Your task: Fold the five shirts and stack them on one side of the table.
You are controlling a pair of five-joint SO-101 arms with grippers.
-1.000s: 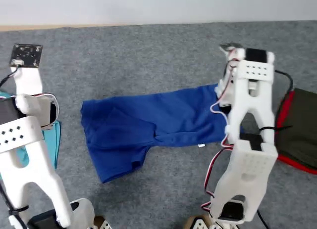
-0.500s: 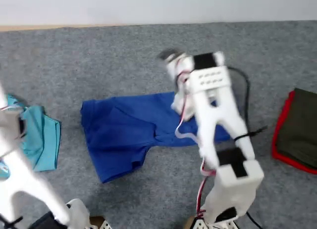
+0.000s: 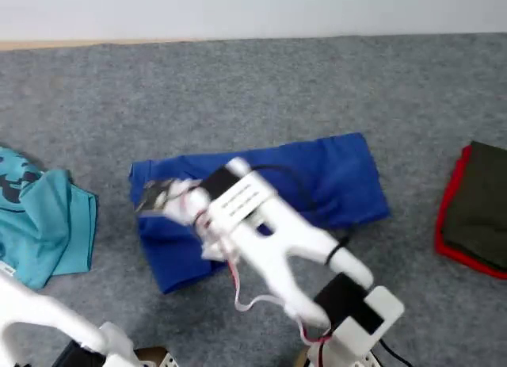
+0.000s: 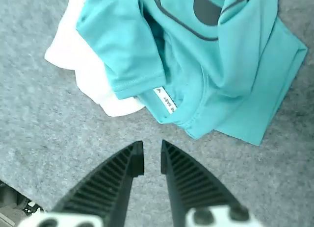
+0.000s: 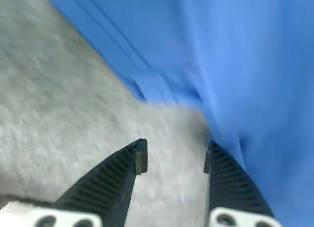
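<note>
1. Here's the blue shirt (image 3: 337, 177), spread flat across the middle of the grey table (image 3: 277, 82), wider than it is deep, with creases running through the cloth.
2. The right gripper (image 3: 154, 196) is at that shirt's front edge, a little left of its middle, the white arm stretched over the blue cloth to get there.
3. Up close in the right wrist view, the right gripper (image 5: 174, 156) has its jaws spread wide and nothing between them; below the tips are the hem of the blue shirt (image 5: 255, 65) and bare table (image 5: 59, 89).
4. Out at one end of the table lies the teal shirt (image 3: 43, 216), rumpled, dark print facing up, well apart from the blue one.
5. The left gripper (image 4: 152, 156) hangs above the table (image 4: 49, 129) just beside the teal shirt (image 4: 211, 65), jaws only a sliver apart, holding nothing.
6. A white shirt (image 4: 73, 55) pokes out from under the teal one there.
7. At the opposite end, a dark folded shirt (image 3: 479, 208) sits on top of a red shirt (image 3: 446, 224), whose edge shows along two sides.
</note>
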